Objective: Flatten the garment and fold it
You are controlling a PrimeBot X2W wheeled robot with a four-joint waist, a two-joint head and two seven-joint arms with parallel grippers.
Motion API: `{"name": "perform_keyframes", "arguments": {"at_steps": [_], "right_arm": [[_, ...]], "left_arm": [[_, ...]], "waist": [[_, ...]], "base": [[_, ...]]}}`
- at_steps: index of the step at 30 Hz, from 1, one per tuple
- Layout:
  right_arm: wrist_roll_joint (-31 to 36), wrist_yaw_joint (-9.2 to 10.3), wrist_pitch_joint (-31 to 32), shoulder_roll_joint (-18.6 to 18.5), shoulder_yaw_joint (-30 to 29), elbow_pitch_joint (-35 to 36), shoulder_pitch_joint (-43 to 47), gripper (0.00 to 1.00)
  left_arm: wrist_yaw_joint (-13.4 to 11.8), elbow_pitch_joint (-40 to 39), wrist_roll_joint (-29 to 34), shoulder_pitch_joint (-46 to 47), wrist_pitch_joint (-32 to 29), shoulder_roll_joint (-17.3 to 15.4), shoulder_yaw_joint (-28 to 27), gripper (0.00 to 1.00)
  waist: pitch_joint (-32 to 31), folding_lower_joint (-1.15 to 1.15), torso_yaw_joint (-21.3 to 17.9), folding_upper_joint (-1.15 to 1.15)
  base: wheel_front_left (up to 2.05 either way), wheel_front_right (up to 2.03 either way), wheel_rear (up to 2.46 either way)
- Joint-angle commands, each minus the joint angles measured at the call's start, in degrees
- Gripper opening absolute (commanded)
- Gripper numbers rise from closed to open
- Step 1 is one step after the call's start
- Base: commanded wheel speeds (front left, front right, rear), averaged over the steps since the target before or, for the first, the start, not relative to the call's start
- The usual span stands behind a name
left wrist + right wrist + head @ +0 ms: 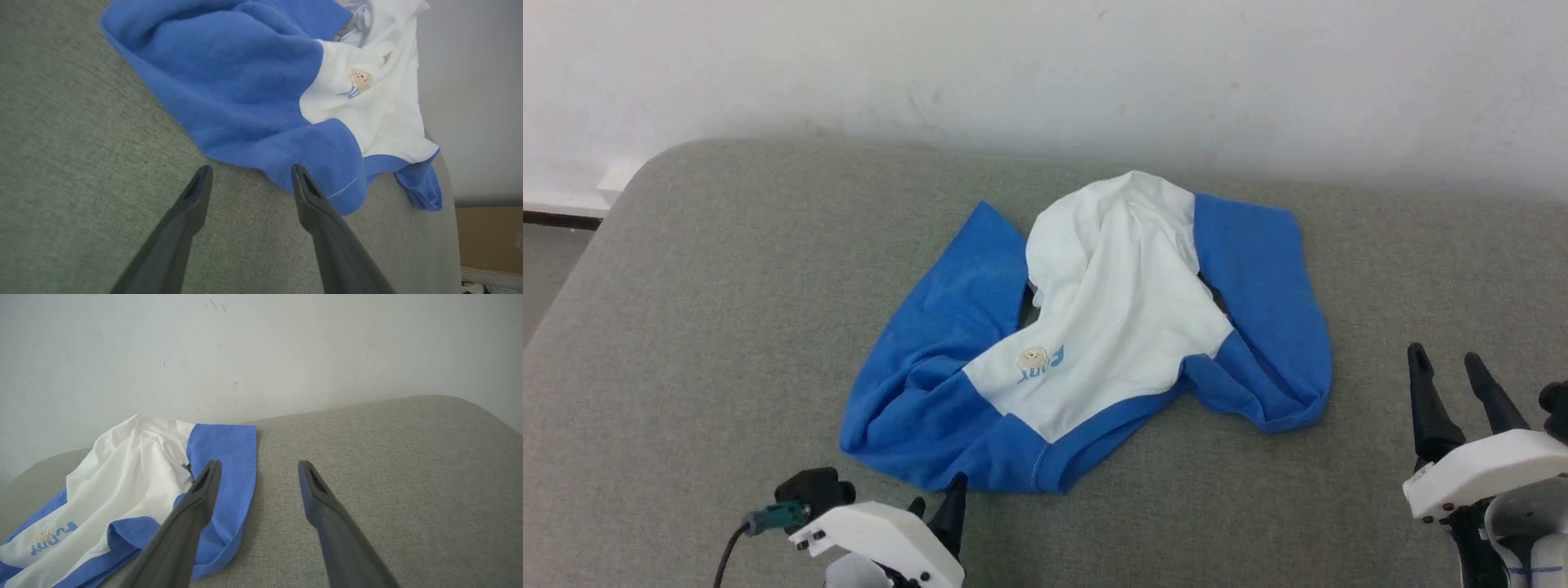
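Head view: garment lies crumpled mid-way across the grey padded surface, not flat. White body is bunched in the middle with 1 blue sleeve slumped on each side and the blue collar edge toward the robot. Bear print with blue lettering faces up, reading upside down from here. Left gripper sits at the garment's near blue edge, tip just beside the cloth. Right gripper is off to the right of the garment, apart from it, with 2 fingers spread. Pale wall behind.

Left wrist view: left gripper spread wide, nothing between the fingers. 1 fingertip overlaps the stitched blue edge of the garment; contact or hover, cannot tell. The other is over bare fabric of the surface. Bear print is visible on the white panel.

Right wrist view: right gripper also spread wide and empty. 1 finger overlaps the blue sleeve of the garment; the other is over bare surface.
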State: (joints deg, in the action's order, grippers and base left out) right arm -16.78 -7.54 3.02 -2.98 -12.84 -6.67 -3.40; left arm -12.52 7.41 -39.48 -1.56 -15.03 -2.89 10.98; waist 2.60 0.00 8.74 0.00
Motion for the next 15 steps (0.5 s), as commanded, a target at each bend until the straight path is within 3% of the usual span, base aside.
{"name": "perform_keyframes", "arguments": {"at_steps": [1,6,15], "right_arm": [[0.0,0.05,0.0,0.1,-0.1,0.5,0.2,1.0],[0.4,0.05,0.1,0.1,-0.1,0.9,0.0,1.0],[1.1,0.05,0.4,0.1,-0.3,1.7,-0.4,1.0]], "left_arm": [[-0.6,-1.0,-3.1,-0.9,-0.5,0.0,-0.3,1.0],[-0.7,-1.1,-15.1,-0.3,2.5,0.0,-0.7,1.0],[0.5,7.3,-21.3,4.8,7.1,0.0,-0.7,1.0]], "waist": [[0.3,0.0,-0.2,0.0],[1.2,0.0,-0.4,0.0],[2.5,0.0,-0.5,0.0]], "base": [[0.0,0.0,0.0],[0.0,0.0,0.0],[0.0,0.0,0.0]]}}
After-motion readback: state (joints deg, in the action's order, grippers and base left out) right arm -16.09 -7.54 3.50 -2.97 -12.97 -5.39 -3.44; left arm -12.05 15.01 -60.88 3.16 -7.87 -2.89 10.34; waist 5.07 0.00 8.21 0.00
